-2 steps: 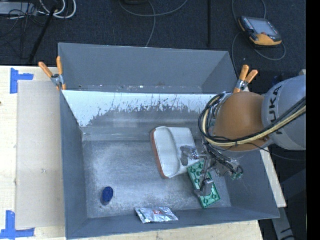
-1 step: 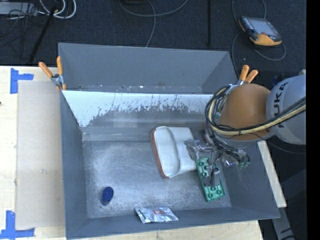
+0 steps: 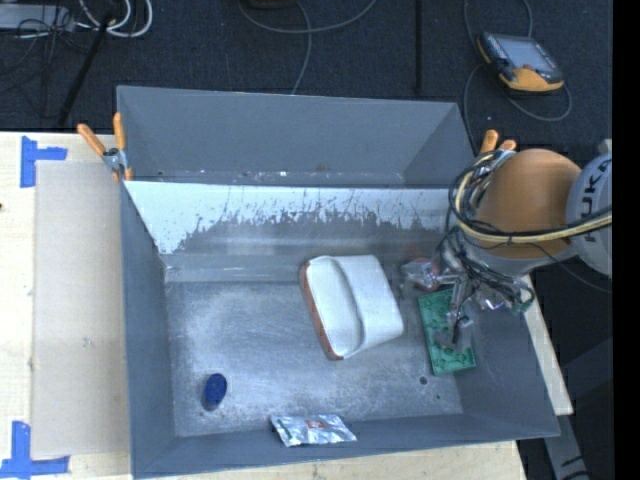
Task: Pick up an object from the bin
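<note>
My gripper point(image 3: 461, 306) hangs low at the right side of the bin, under the arm's orange cover. Directly beneath it lies a flat green rectangular card point(image 3: 444, 342), its upper end hidden by the gripper. Just left of the gripper rests a white pad with a brown edge point(image 3: 352, 303), near the middle of the bin floor and apart from the gripper.
A small blue lump point(image 3: 214, 391) lies at the front left of the bin. A crumpled silver foil packet point(image 3: 313, 429) sits against the front wall. The bin's right wall slopes up close beside the gripper.
</note>
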Robot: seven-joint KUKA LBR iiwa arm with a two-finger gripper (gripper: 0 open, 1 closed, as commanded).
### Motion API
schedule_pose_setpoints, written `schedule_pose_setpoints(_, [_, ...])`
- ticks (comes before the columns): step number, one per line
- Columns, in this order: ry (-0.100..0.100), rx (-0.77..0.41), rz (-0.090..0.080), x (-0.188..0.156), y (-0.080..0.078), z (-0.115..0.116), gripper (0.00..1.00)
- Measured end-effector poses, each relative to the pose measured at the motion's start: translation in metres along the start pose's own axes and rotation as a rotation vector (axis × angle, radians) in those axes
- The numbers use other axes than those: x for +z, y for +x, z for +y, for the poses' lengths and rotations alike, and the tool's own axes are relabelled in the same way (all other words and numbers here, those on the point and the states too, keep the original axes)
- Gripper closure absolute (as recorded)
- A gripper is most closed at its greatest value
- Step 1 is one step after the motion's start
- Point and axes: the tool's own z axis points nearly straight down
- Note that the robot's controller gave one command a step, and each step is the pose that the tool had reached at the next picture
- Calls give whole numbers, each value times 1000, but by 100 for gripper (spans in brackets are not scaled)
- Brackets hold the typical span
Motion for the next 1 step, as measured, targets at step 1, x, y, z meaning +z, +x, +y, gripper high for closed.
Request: schedule_pose_setpoints(1, [-6, -5, 11, -2, 1, 2, 100])
